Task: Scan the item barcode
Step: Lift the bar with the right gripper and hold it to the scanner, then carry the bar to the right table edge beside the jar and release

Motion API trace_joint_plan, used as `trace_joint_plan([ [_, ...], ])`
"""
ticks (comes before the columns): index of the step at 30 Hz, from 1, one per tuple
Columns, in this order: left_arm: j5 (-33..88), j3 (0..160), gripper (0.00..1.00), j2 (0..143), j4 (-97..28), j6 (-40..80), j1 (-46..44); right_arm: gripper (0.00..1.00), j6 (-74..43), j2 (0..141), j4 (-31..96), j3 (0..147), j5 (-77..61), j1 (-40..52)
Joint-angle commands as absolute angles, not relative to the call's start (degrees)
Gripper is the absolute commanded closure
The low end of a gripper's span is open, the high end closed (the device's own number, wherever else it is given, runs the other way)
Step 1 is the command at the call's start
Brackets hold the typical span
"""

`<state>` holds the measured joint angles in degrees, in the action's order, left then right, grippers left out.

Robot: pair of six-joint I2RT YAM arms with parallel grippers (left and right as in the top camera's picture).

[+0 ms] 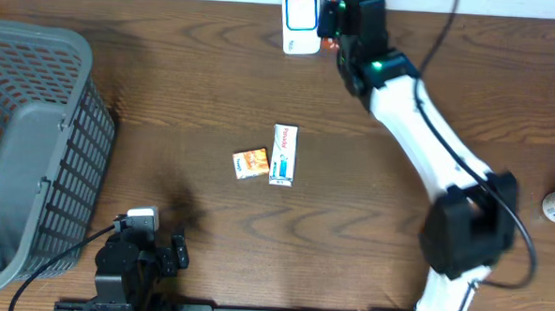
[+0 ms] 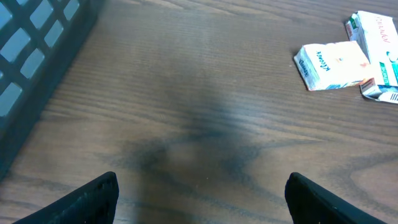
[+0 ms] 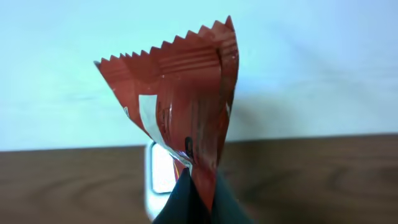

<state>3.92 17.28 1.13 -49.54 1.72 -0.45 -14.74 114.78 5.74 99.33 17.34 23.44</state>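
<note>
Wooden table [image 1: 205, 87] — right hand [image 3: 191, 196] pinched shut on red wrapper [image 3: 186, 93], held before scanner [image 1: 302, 23], presumably presenting barcode; left hand [image 2: 199, 205] wide open, empty, parked aside.

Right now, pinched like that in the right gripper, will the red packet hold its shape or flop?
Probably floppy: the red packet looks like thin film, creased and twisted above the right gripper, which pinches it at one end only. Likely light, since it stands up unsupported. The glossy film may swivel in the grip.
</note>
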Motion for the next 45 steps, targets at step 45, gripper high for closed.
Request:
trace_joint_plan([
  [45,3.40,17.08,0.14,0.97,-49.71,2.26,-0.62,0.99,47.62,142.23,-21.26,118.58,44.73,33.93],
])
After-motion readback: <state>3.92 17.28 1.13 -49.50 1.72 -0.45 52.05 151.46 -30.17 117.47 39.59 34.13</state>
